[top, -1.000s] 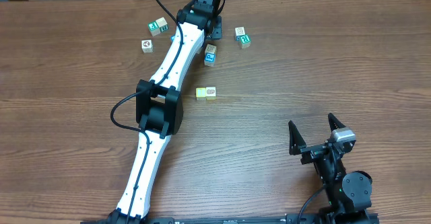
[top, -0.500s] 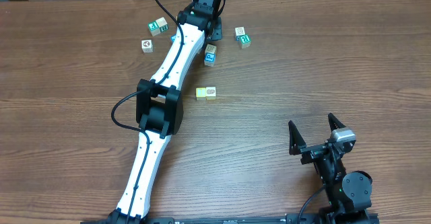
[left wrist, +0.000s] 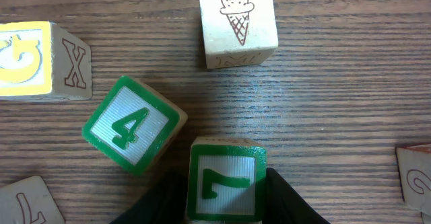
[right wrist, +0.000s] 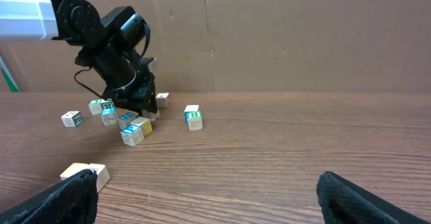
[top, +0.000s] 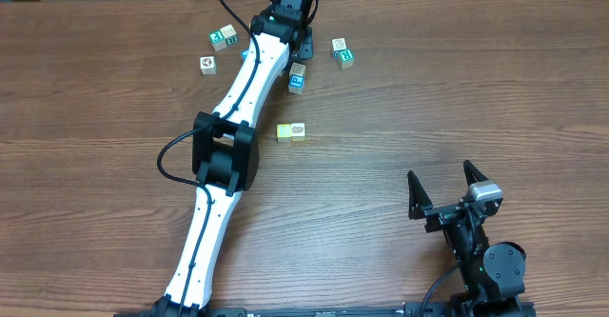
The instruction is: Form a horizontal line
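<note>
The horizontal line is a short row of two touching cubes at mid-table, one yellow-green and one cream-white. It also shows low on the left in the right wrist view. My left gripper is stretched to the far side of the table. It is shut on a cube with a green 7, with a black finger pressed against each side. A green 4 cube lies just to its left. My right gripper rests open near the front right, holding nothing.
Around the held cube lie an ice-cream cube, a yellow cube with an X side and cube corners at the frame edges. Elsewhere are a cream and blue pair, a pair, a pair and a single cube.
</note>
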